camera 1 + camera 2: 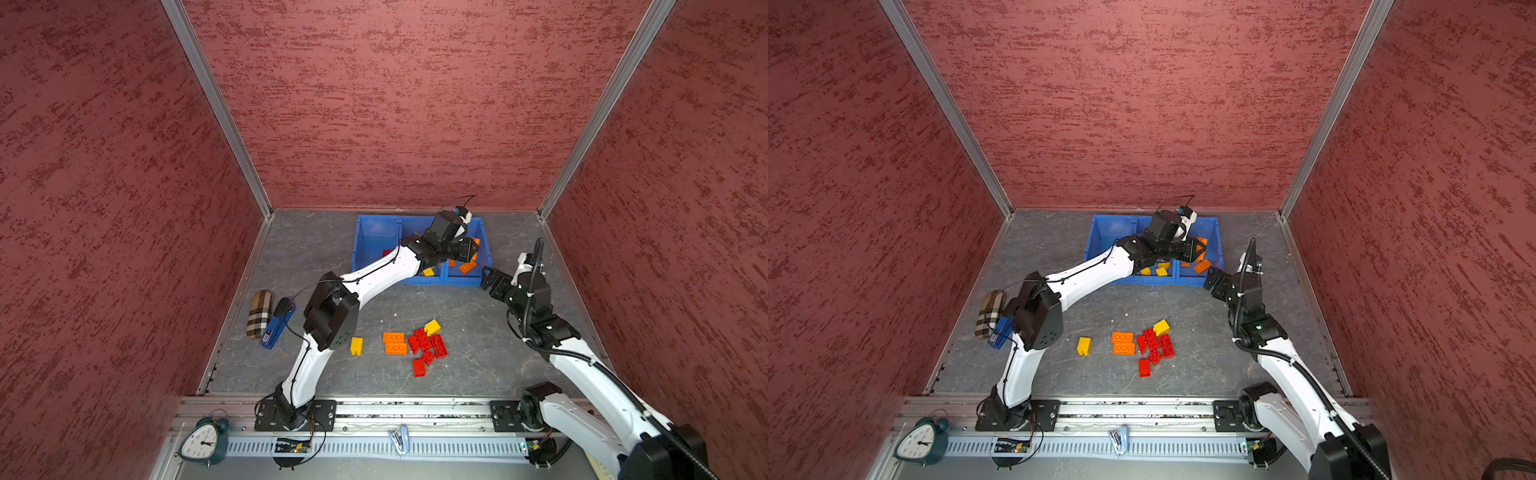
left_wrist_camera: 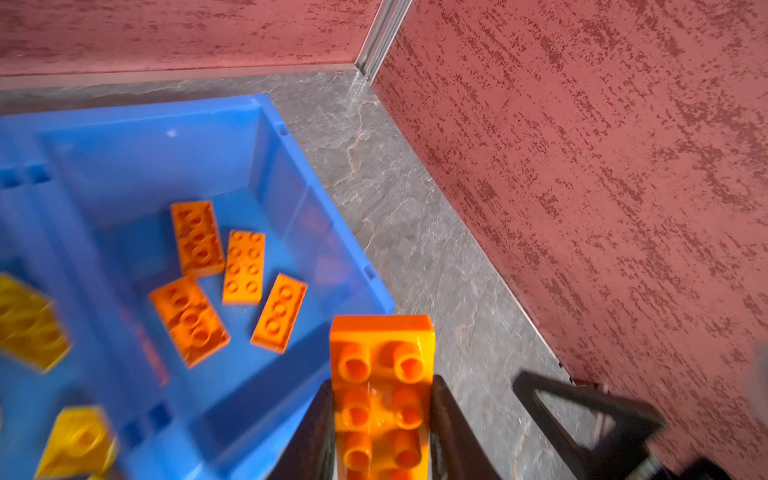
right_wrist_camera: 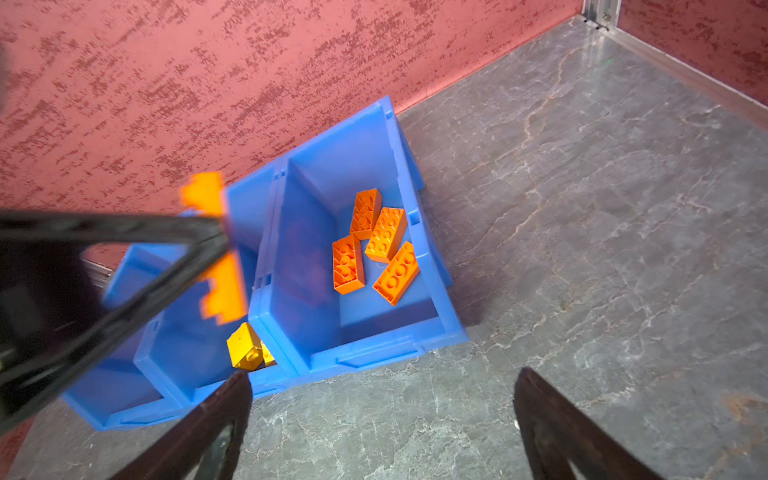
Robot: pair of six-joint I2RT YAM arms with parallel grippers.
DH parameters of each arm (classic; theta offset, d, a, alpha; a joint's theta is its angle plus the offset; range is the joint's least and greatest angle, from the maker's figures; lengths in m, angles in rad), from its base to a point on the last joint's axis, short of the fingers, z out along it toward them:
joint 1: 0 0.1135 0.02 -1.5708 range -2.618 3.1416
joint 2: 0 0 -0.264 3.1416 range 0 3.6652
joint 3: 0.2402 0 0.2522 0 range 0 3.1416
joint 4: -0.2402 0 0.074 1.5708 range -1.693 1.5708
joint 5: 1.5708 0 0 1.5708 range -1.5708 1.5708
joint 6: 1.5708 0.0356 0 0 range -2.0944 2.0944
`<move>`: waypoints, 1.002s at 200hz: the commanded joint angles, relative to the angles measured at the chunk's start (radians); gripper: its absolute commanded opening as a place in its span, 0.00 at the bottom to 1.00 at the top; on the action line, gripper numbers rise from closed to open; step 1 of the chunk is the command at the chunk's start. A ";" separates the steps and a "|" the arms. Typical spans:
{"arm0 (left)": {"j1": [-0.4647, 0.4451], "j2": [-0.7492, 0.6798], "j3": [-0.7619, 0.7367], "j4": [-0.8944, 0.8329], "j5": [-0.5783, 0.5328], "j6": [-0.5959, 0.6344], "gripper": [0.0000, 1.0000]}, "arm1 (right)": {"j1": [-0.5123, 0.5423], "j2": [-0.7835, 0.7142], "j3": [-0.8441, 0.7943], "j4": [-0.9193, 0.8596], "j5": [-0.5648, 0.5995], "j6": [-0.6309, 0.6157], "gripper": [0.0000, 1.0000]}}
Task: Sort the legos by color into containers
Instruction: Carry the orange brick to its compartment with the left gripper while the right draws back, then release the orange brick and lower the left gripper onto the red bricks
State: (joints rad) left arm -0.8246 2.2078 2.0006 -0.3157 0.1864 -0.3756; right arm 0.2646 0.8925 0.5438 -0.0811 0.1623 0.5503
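Observation:
The containers [image 1: 376, 237] [image 1: 1113, 232] stand in a row by the back wall. My left gripper [image 1: 471, 247] [image 2: 382, 386] reaches across above the right bin, shut on an oblong orange lego [image 2: 382, 357] [image 3: 224, 286]. Several orange legos [image 2: 243, 266] [image 3: 386, 232] lie in that bin, and yellow ones [image 3: 245, 351] in the middle bin. My right gripper [image 1: 488, 277] [image 3: 384, 374] hangs open over bare floor at the bins' front right corner. Loose red legos [image 1: 428, 345], two orange [image 1: 395, 343] and two yellow [image 1: 432, 327] [image 1: 356, 345] lie mid-floor.
A blue stapler [image 1: 276, 324] and a plaid case [image 1: 258, 312] lie by the left wall. An alarm clock [image 1: 203, 442] stands on the front rail at the left. Red walls close in three sides, with the right wall near the bins.

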 commanded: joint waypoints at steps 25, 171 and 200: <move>-0.001 0.193 0.233 -0.085 -0.123 0.048 0.32 | -0.004 -0.061 -0.017 -0.095 -0.023 -0.028 0.99; -0.092 -0.242 -0.275 -0.149 -0.194 0.364 1.00 | -0.005 -0.042 0.001 -0.177 -0.074 -0.057 0.99; -0.129 -0.395 -0.521 -0.214 -0.251 0.430 1.00 | -0.003 -0.041 0.007 -0.199 -0.061 -0.030 0.99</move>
State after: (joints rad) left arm -0.9375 1.8858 1.6287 -0.4679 -0.0265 -0.0422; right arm 0.2646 0.8528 0.5339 -0.2493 0.1043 0.4980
